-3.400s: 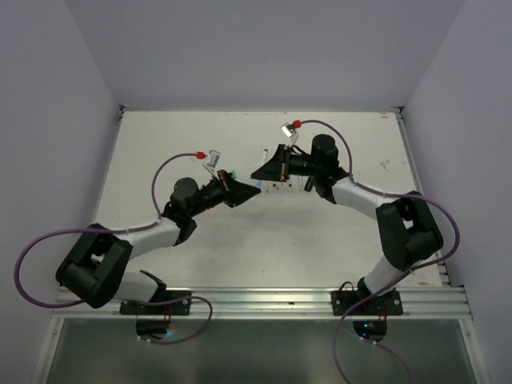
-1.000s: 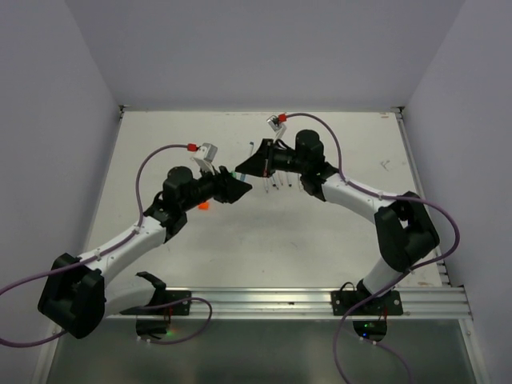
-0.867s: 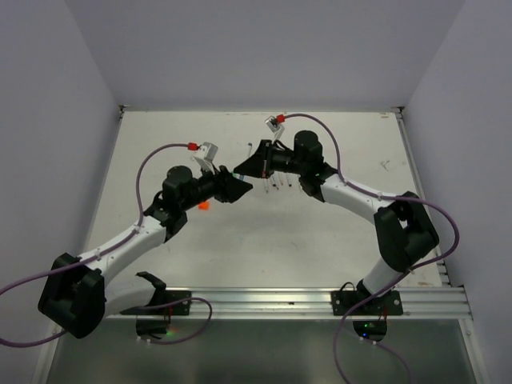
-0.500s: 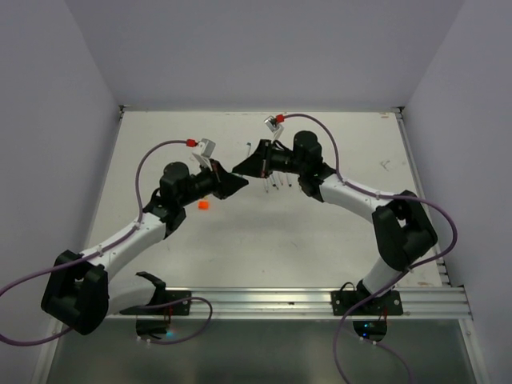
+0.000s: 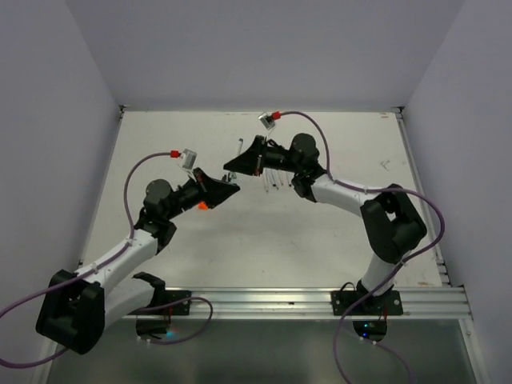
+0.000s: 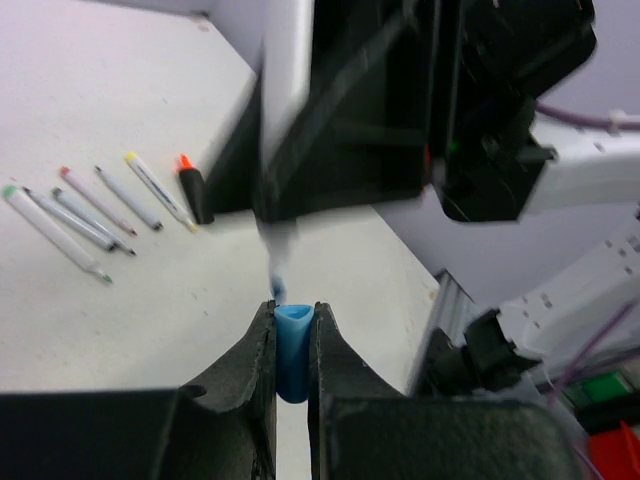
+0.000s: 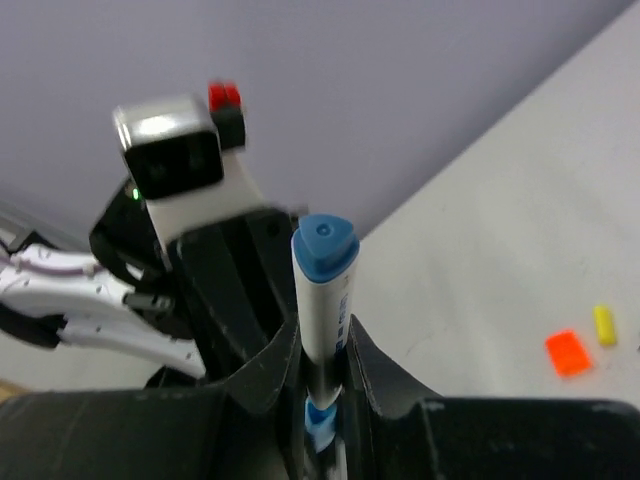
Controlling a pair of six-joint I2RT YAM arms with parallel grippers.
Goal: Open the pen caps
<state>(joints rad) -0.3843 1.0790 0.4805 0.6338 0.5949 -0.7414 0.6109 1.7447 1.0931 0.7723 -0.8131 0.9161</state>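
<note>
Left gripper (image 6: 292, 314) is clenched on the blue cap (image 6: 291, 350), which sits pinched between the two fingers with its open mouth facing the opposing arm, so that a straight pull along the pen's length takes it off. Right gripper (image 7: 322, 345) is clamped on the white pen (image 7: 320, 300) part-way along the barrel. The blue triangular end plug stands clear above the fingers, and this grip supplies the counter-hold needed for the pull. In the left wrist view the dark nib of the pen lies just above the cap's mouth. The barrel is motion-blurred there, so it cannot be confirmed whether the nib is fully clear of the cap or only at its lip. Judged from the top view, both grippers are off the table (image 6: 150, 300) near its centre, tip to tip but slightly apart, which suggests the separation is at or near completion. Several uncapped pens (image 6: 90, 210) lie side by side on the table with coloured nibs exposed, well clear of the working point. An orange cap (image 7: 567, 352) and a yellow cap (image 7: 604, 324) lie loose just beside each other on the surface, apart from the pens. The likely next requirement is to set down the blue cap and the pen separately. The risk noted is the cap rolling once it is set down.
</note>
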